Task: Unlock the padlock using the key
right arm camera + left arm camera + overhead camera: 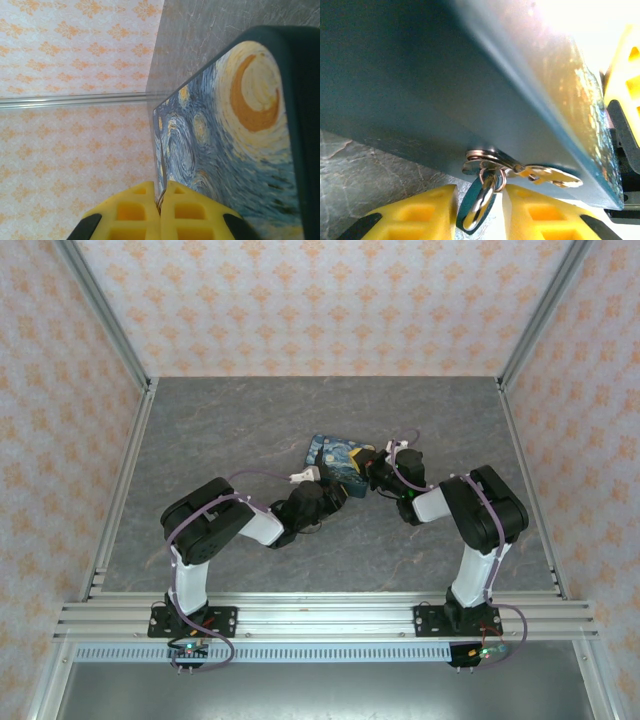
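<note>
Padlock [469, 216] is found nearest the left wrist camera. Its teal body and metal shackle sit between the yellow fingers of the left gripper [480, 194], which is closed to a narrow gap, and both fingers seem to touch it. This hold is judged to steady the lock and lift it off the counter [375, 175] so that the keyhole can be reached.

Just above it, a metal latch [479, 156] is seen against the lower edge of the painted box [410, 85]. The padlock appears to be linked to that latch by small rings. Part of the latch lies flat along the box side, and the key is not in the lock. Whether the shackle passes through the rings or through the latch itself cannot be told.

Beyond, at the far side of the box, the right gripper [160, 192] is closed almost fully on a thin metal sliver [160, 199] at the box edge. What the sliver is cannot be made out, nor can the purpose of this hold.

In the overhead view both arms are bent inward and meet at the box in mid-counter. Farthest off, the patterned wall [75, 50] is seen. Insertion of the key is judged not yet begun.
</note>
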